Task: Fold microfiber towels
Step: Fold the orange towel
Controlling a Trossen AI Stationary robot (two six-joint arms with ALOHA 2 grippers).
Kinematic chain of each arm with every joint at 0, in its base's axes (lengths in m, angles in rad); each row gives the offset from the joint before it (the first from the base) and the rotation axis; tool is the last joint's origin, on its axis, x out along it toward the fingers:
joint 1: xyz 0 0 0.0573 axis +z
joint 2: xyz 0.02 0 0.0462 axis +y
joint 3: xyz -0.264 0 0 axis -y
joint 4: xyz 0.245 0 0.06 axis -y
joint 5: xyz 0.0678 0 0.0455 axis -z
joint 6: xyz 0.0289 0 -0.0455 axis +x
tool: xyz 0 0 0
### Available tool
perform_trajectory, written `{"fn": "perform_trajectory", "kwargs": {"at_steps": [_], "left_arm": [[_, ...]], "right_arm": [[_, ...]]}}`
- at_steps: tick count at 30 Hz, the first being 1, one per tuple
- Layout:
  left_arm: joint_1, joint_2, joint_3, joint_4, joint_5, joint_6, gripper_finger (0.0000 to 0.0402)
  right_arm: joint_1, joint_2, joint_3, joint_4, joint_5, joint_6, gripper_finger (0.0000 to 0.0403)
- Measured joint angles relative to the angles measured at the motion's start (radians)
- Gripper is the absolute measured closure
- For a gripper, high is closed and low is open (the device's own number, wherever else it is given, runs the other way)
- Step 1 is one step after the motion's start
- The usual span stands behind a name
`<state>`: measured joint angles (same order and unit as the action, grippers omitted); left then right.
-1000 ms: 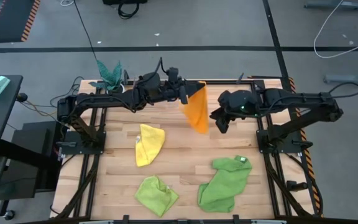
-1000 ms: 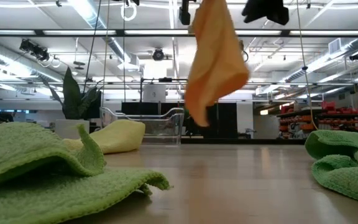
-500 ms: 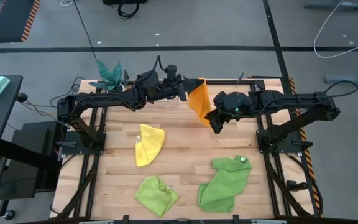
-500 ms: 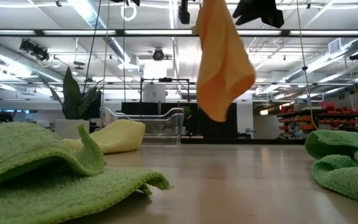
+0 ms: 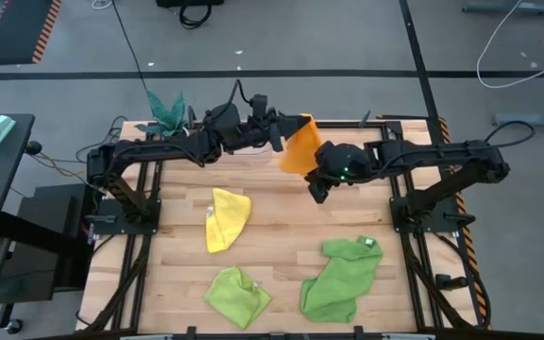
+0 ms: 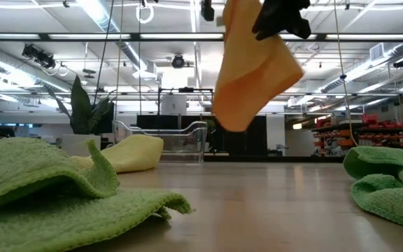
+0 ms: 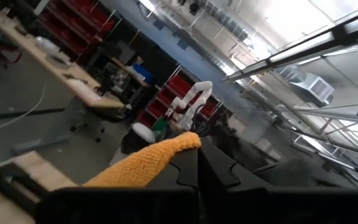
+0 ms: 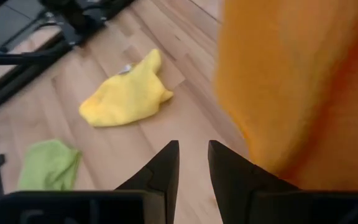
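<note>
An orange towel [image 5: 297,151] hangs high above the far middle of the table from my left gripper [image 5: 279,140], which is shut on it. My right gripper [image 5: 317,192] stands open just beside the hanging towel [image 8: 297,81], with nothing between its fingers; its arm hides the towel's lower part from above. A yellow towel [image 5: 225,217] lies crumpled left of centre. A lime green towel [image 5: 237,293] lies at the near edge. A larger green towel [image 5: 341,274] with a white tag lies near right. My left gripper pinches the orange towel's upper edge [image 7: 178,144] between its two shut fingers, coming about level from the table's left. The towel [image 6: 254,77] hangs slack below the fingers, clear of the table. Whether my right gripper touches the towel, I cannot tell.
A teal-leaved plant [image 5: 166,111] stands at the far left corner. Bare wood [image 5: 281,236] lies between the yellow towel and the green towels, under the hanging towel. Black frame rails run along both table sides.
My right gripper has moved toward the table's left and a little down, close up to the orange towel. The towel's hanging lower part has swung, and it now bulges toward the right gripper's side; its top stays in the left gripper.
</note>
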<state>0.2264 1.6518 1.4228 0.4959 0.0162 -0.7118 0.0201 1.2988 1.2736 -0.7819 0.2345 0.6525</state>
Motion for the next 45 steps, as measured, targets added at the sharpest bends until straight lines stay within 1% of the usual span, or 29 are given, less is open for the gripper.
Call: {"fn": "perform_trajectory", "kwargs": {"at_steps": [8,14,21,28,39,45], "left_arm": [[0.0,-0.001,0.069,-0.104,0.015,0.06,0.0399],[0.008,0.0,0.071,-0.106,0.016,0.063,0.0399],[0.013,0.0,0.071,-0.106,0.016,0.064,0.0399],[0.013,0.0,0.071,-0.106,0.015,0.064,0.0399],[0.019,0.001,0.071,-0.112,0.015,0.063,0.0399],[0.019,0.001,0.071,-0.111,0.015,0.064,0.0399]], "right_arm": [[-0.005,-0.063,0.0,-0.01,0.005,0.013,0.0308],[-0.004,-0.103,0.0,-0.079,0.053,0.065,0.0309],[-0.004,-0.081,0.0,-0.099,0.08,0.085,0.0309],[-0.004,-0.037,0.0,-0.06,0.08,0.085,0.0309],[-0.004,-0.051,0.02,-0.057,0.08,0.089,0.031],[-0.005,-0.05,0.02,-0.057,0.108,0.098,0.031]]}}
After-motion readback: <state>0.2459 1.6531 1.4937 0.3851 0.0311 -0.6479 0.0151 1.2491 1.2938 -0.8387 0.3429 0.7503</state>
